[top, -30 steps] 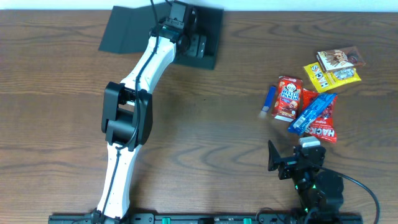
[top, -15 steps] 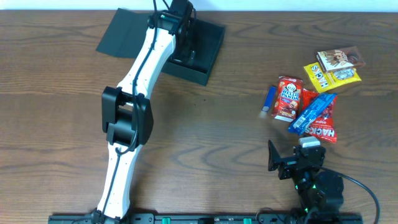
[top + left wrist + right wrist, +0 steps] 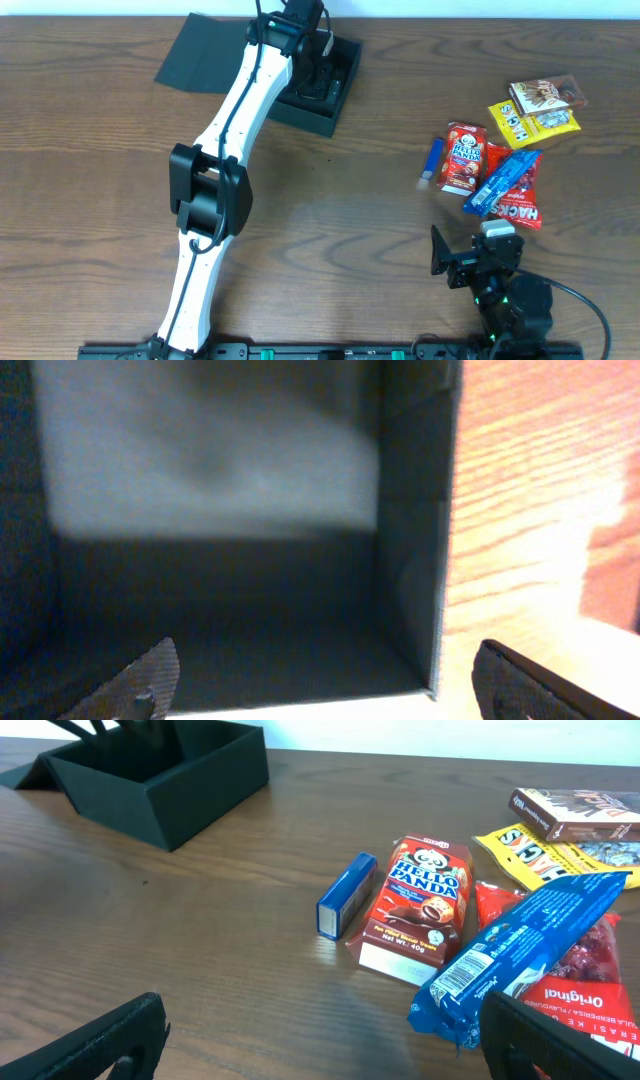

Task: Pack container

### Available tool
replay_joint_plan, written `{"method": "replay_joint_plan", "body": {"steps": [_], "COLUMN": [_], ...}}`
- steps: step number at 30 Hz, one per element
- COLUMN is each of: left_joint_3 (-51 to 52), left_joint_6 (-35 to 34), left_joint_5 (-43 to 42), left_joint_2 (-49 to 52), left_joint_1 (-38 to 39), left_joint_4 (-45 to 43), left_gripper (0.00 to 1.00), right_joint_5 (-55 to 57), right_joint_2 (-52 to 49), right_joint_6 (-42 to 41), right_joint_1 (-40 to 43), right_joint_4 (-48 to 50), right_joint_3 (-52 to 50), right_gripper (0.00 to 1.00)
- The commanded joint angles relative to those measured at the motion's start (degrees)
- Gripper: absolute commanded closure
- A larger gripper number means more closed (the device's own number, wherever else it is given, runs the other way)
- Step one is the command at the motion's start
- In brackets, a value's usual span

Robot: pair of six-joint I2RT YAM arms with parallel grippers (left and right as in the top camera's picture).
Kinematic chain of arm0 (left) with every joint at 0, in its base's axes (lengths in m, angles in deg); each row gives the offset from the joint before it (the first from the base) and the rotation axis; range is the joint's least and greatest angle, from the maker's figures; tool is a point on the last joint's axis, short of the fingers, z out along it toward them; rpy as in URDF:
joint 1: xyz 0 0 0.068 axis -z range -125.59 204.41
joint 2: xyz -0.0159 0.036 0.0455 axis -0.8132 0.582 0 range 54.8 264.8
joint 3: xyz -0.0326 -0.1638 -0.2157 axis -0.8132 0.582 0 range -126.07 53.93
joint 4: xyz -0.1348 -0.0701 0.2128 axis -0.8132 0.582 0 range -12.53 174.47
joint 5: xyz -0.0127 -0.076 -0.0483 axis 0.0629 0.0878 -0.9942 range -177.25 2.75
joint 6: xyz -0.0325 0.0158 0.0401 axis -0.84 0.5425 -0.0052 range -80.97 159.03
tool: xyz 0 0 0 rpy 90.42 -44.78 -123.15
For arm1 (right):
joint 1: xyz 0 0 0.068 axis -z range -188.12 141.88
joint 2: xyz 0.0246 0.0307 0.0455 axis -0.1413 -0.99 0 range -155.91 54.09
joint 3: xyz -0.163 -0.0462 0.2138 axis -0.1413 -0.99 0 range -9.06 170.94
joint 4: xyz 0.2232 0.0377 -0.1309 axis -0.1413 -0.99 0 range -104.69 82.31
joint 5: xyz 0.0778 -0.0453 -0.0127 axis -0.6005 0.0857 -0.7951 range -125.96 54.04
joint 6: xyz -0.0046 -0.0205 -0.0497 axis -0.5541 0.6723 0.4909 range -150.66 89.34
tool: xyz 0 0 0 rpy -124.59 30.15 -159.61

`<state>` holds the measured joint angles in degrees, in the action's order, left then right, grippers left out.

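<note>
The container point(image 3: 345, 62) is a dark box at the table's far middle, its flap lid point(image 3: 200, 55) lying open to the left. It looks empty inside in the left wrist view point(image 3: 220, 590). My left gripper point(image 3: 318, 78) is above it and open. In the left wrist view point(image 3: 325, 685) one fingertip point(image 3: 150, 680) is over the box floor and the other is outside over the wood, with the box wall point(image 3: 440, 610) between them. My right gripper point(image 3: 470, 248) is open and empty near the front edge, a little short of the snacks point(image 3: 330, 1040).
Snacks lie in a group at the right: a red Hello Panda box point(image 3: 464, 157) point(image 3: 420, 900), a small blue box point(image 3: 434, 160) point(image 3: 345, 895), a blue packet point(image 3: 503, 180) point(image 3: 540, 940), a red packet point(image 3: 518, 203), a yellow packet point(image 3: 530, 122) and a brown box point(image 3: 545, 93).
The container has turned and slid a little toward the front edge. The right arm and snacks have not moved.
</note>
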<state>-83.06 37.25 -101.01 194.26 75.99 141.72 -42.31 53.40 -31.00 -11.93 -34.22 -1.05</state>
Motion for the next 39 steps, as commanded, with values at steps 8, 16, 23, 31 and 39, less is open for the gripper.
{"method": "replay_joint_plan", "body": {"steps": [8,16,23,31,39], "left_joint_3": [-1.11,-0.96,-0.94,-0.94,-0.96], "left_joint_6": [-34.36,-43.76,-45.09,-47.12,-43.6], "left_joint_5": [8.35,8.92,8.31,8.39,14.67], "left_joint_2": [0.5,2.12,5.99,7.93,7.87], "left_joint_1": [-0.13,-0.13,-0.24,-0.24,-0.15], "left_joint_4": [6.58,8.17,7.69,7.48,13.05], "left_gripper": [0.04,0.09,0.34,0.71,0.94], "right_joint_5": [0.55,0.55,0.55,0.55,0.55], "right_joint_2": [0.37,0.37,0.37,0.37,0.37], "right_joint_6": [0.42,0.39,0.39,0.42,0.42], "right_joint_1": [0.7,0.7,0.7,0.7,0.7], "right_joint_4": [-0.07,-0.07,-0.07,-0.07,-0.07], "right_joint_3": [-0.48,-0.48,-0.48,-0.48,-0.48], "right_gripper": [0.01,0.01,0.01,0.01,0.01]}}
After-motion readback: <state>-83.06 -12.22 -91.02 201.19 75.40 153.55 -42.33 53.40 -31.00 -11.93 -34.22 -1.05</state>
